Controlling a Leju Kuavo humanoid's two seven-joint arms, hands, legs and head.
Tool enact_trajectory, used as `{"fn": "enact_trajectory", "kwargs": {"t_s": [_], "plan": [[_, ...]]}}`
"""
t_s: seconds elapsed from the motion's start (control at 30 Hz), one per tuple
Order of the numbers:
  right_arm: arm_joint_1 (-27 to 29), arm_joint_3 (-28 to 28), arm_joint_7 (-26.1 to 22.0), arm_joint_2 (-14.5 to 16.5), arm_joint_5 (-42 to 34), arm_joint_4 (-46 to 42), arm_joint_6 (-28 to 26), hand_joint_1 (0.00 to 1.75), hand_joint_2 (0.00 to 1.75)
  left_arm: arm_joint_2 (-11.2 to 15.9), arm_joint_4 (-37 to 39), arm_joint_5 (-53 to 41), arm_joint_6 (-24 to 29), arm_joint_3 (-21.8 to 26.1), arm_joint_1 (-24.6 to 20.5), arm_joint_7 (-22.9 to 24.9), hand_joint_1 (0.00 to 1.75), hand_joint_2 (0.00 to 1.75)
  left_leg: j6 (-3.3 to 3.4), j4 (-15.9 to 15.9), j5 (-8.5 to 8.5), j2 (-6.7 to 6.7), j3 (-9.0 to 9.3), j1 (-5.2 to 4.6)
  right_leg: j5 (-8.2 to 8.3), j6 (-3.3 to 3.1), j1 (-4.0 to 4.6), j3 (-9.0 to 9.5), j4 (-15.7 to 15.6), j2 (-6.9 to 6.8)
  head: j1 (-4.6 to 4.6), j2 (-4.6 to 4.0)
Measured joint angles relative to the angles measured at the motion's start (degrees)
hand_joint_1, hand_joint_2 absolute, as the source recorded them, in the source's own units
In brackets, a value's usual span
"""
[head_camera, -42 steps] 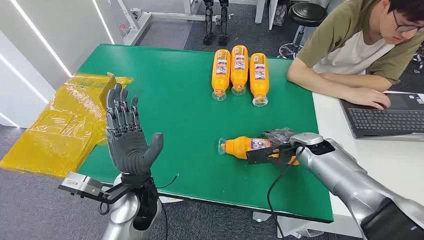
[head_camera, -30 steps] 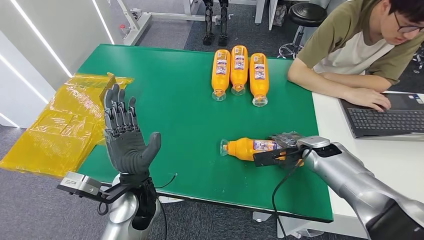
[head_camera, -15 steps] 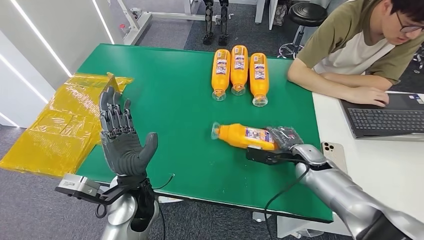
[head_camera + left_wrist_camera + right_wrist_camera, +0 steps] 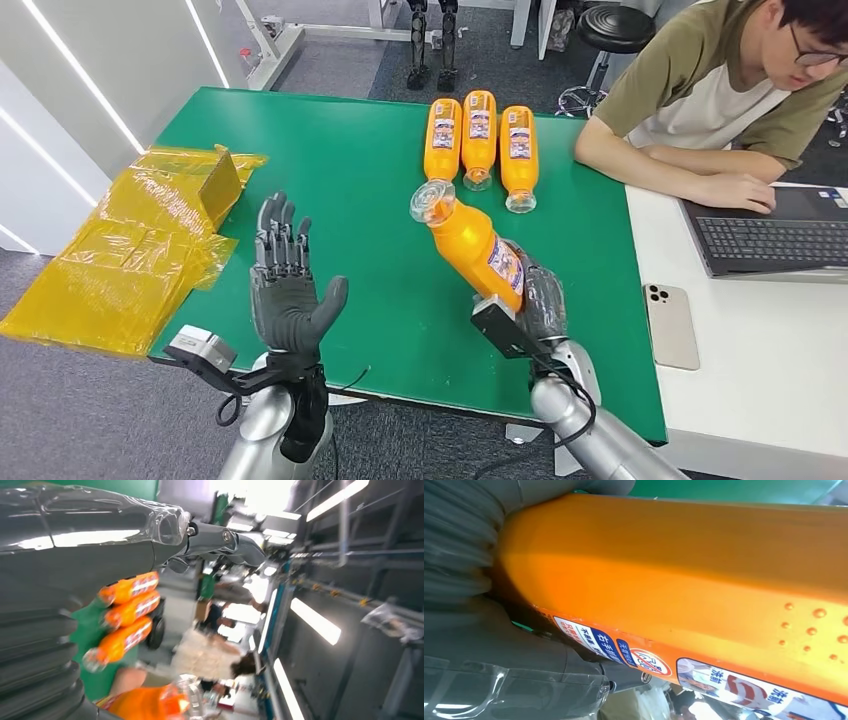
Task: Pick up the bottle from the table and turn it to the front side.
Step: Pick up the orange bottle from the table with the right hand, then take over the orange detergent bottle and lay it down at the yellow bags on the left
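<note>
My right hand [image 4: 535, 300] grips an orange bottle [image 4: 472, 243] by its lower body and holds it tilted up above the green table [image 4: 340, 190], its clear cap [image 4: 432, 201] pointing up and to the left. Up close in the right wrist view, the bottle's orange side and label [image 4: 704, 595] lie against my fingers [image 4: 459, 545]. My left hand [image 4: 288, 290] is raised over the table's front left part, palm forward and fingers spread, holding nothing. Part of the held bottle [image 4: 150, 705] appears in the left wrist view.
Three more orange bottles [image 4: 478, 135] lie side by side at the table's far middle. Yellow plastic bags [image 4: 130, 250] hang over the left edge. A person [image 4: 720, 90] sits at the right, at a white desk with a laptop [image 4: 780, 235] and a phone [image 4: 670, 325].
My right hand has lifted the bottle off the table and swung it from lying flat to tilted upright. My right arm drew in toward me. My left hand moved down a little, still over the table.
</note>
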Motion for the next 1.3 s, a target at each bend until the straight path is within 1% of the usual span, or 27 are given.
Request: {"fn": "enact_trajectory", "kwargs": {"t_s": [0.1,0.23,0.37,0.57,0.97,1.17,1.3], "plan": [[1.14,-0.77,-0.53,0.86,-0.35,-0.92,0.19,1.75,1.75,-0.08,3.59,1.96,-4.42,-0.97,-0.85,0.26,0.0,1.75,0.0,0.01,0.0,0.01,0.01,0.0,0.01,0.0,0.0,0.0,0.0,0.01,0.0,0.0],[1.63,-0.8,-0.55,1.65,-0.03,-1.39,1.6,1.75,1.75,-0.2,7.89,5.56,-10.35,-3.37,-2.13,2.27,0.0,1.75,0.0,0.02,0.0,0.03,0.01,0.0,0.01,0.0,-0.01,-0.01,0.0,0.04,-0.01,0.0],[1.8,-0.5,0.39,2.3,1.56,-1.4,4.25,1.75,1.75,-0.26,10.4,7.74,-13.22,-5.64,-2.96,3.3,0.0,1.75,0.0,0.02,0.0,0.04,0.01,0.0,0.01,-0.01,0.0,-0.03,0.0,0.06,-0.02,0.0],[2.64,-0.06,2.38,2.63,4.63,-1.94,7.8,1.75,1.75,-0.37,12.34,8.15,-14.01,-7.25,-3.53,4.74,0.0,1.75,0.0,0.01,0.0,0.05,-0.01,0.0,0.01,-0.01,0.0,-0.07,0.01,0.07,-0.02,0.0],[4.89,0.23,6.35,2.24,11.16,-4.57,12.55,1.75,1.75,-0.55,14.86,8.16,-14.44,-7.42,-3.84,5.15,0.0,1.75,0.0,0.01,0.0,0.11,0.0,0.0,0.01,-0.01,0.0,-0.09,0.0,0.11,-0.02,0.0],[7.73,0.28,7.69,1.61,15.28,-7.29,13.49,1.75,1.75,-0.56,15.28,7.97,-14.72,-7.4,-3.94,5.37,0.0,1.75,-0.01,0.01,-0.01,0.11,-0.01,0.0,0.01,-0.01,0.0,-0.11,0.0,0.11,-0.02,0.0],[10.03,0.37,8.42,1.56,17.27,-9.8,11.95,1.75,1.75,-0.6,15.72,7.6,-14.85,-7.41,-4.09,5.68,0.0,1.75,-0.03,0.0,-0.03,0.12,-0.02,0.0,0.0,-0.01,0.0,-0.13,0.0,0.11,-0.02,0.0]]}}
